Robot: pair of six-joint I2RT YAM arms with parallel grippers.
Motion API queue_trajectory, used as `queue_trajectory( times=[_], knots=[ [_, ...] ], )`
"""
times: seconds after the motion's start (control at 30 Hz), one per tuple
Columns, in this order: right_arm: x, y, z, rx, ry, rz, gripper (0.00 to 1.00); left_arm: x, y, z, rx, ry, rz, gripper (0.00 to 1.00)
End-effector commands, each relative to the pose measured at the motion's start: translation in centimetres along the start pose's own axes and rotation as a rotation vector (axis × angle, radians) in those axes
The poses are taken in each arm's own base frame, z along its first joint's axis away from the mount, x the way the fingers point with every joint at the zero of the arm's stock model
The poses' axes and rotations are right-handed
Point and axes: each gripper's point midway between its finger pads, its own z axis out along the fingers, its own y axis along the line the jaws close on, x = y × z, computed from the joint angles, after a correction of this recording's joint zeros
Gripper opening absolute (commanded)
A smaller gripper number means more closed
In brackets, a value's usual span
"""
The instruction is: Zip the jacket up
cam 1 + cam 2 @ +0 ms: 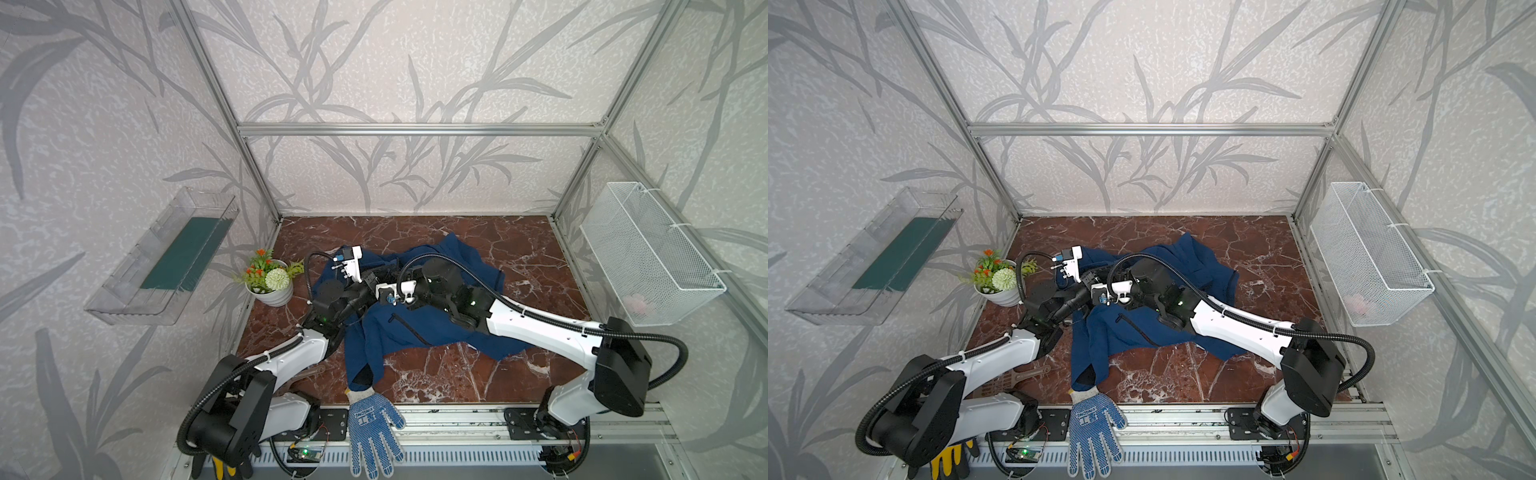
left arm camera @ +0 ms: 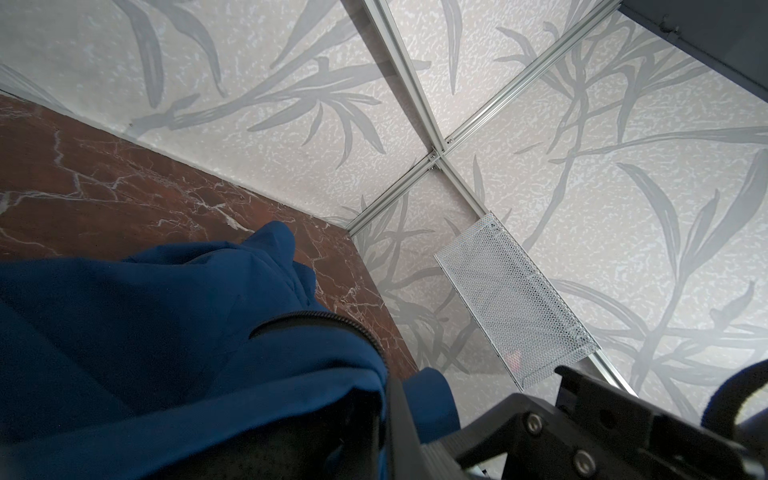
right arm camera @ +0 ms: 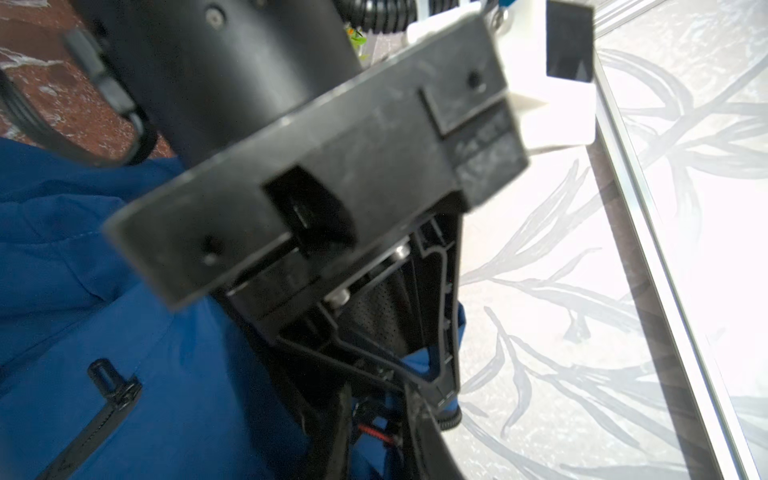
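Jacket [image 1: 382, 332] crumpled across the centre of the marble bench [image 1: 519, 257], slanted pocket zipper facing up, one sleeve trailing toward 6 o'clock and ending just beside the dotted glove [image 1: 374, 432]. Left tool [image 3: 430, 374] pinched together on a fold of blue fabric at the garment's 10 o'clock side, near the plant pot [image 1: 272, 295] at 9 o'clock. Right tool [image 3: 376, 419] close against it; apart or together, cannot tell.

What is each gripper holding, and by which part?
The left gripper pinches the jacket at its zipper edge; whether the right gripper holds anything cannot be told.
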Motion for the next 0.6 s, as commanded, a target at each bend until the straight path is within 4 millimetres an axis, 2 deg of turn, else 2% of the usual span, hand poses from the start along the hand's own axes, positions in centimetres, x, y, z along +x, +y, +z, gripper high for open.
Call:
queue_trajectory(
  times=[0.0, 0.23, 0.27, 0.33, 0.47, 0.57],
  knots=[
    [-1.1, -1.7, -0.9, 0.051, -0.026, 0.018, 0.18, -1.2, -1.4, -0.3, 0.04, -0.04, 0.023, 0.0],
    [-1.0, -1.9, -1.0, 0.055, -0.018, 0.044, 0.0, -1.3, -1.5, -0.4, 0.04, -0.042, 0.033, 0.0],
    [-0.9, -2.1, -1.0, 0.063, -0.014, 0.058, 0.0, -1.3, -1.5, -0.4, 0.038, -0.043, 0.039, 0.0],
    [-0.7, -2.8, -1.4, 0.07, -0.019, 0.134, 0.0, -1.2, -1.6, -0.5, 0.033, -0.034, 0.064, 0.0],
    [-0.1, -2.7, -1.7, 0.034, -0.01, 0.268, 0.0, -1.0, -1.4, -1.0, 0.004, -0.019, 0.109, 0.0],
    [1.2, -3.4, -2.2, 0.006, -0.025, 0.488, 0.0, -0.7, -1.2, -1.4, -0.028, 0.003, 0.148, 0.0]
  ],
)
